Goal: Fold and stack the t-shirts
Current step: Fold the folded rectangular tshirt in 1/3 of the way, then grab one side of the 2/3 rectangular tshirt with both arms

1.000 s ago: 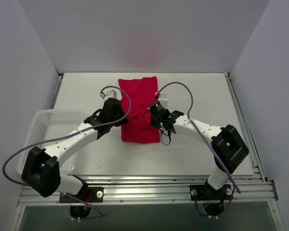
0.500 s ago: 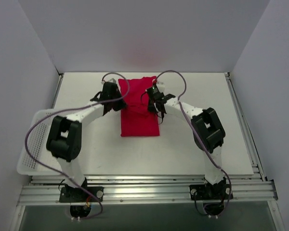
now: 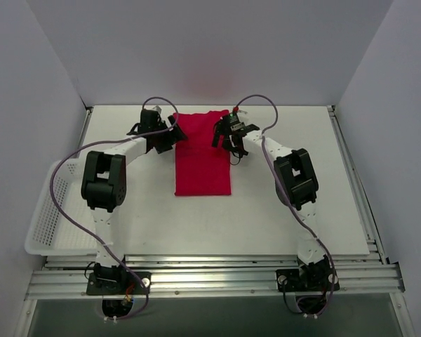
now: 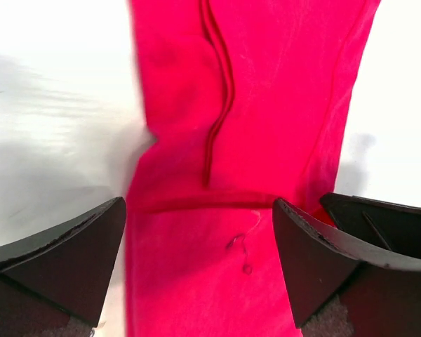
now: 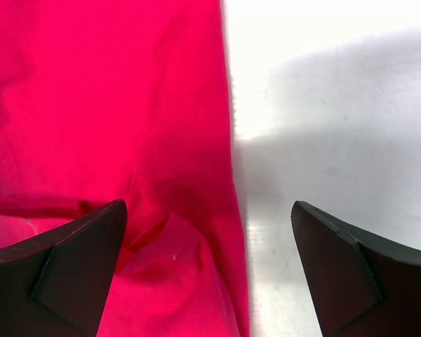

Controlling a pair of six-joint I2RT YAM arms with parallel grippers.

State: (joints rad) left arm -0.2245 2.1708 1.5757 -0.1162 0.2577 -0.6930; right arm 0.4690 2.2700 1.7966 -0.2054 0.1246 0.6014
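White table carries the red t-shirt, towards whose 12 o'clock corners left gripper and right gripper, both released, have just laid a fold.

Plain bright red t-shirt, seams in the same red. White table. White basket, fine mesh pattern. White left arm and right arm, black joints, dull purple cables. Matte black left gripper and right gripper.
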